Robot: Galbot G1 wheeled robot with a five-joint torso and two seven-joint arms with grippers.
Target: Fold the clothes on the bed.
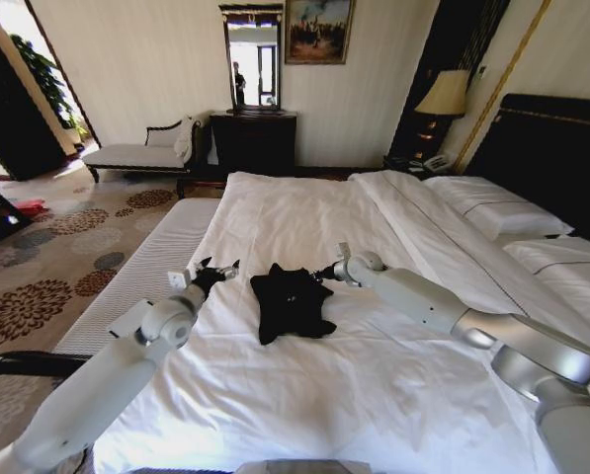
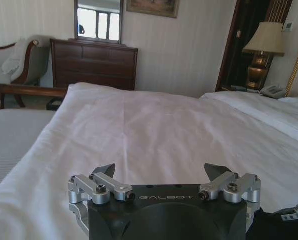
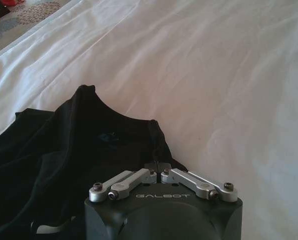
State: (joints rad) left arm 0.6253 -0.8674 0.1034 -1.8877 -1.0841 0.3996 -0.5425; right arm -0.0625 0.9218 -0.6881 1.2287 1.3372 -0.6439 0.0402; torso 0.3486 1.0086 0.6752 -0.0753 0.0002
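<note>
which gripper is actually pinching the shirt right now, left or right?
The right gripper: its fingers are closed together on the edge of the black T-shirt. The left gripper hangs open over the bare white sheet, beside the shirt.

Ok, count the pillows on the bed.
2: one pillow by the headboard, another pillow beside it, nearer the robot. More may lie beyond the picture's right edge.

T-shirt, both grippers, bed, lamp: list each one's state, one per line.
T-shirt: spread roughly flat on the bed, not folded.
Left gripper: open, empty, beside the shirt, apart from it.
Right gripper: shut on the T-shirt's edge.
Bed: made, white sheet slightly wrinkled.
Lamp: upright beside the bed; lit or unlit cannot be told.
</note>
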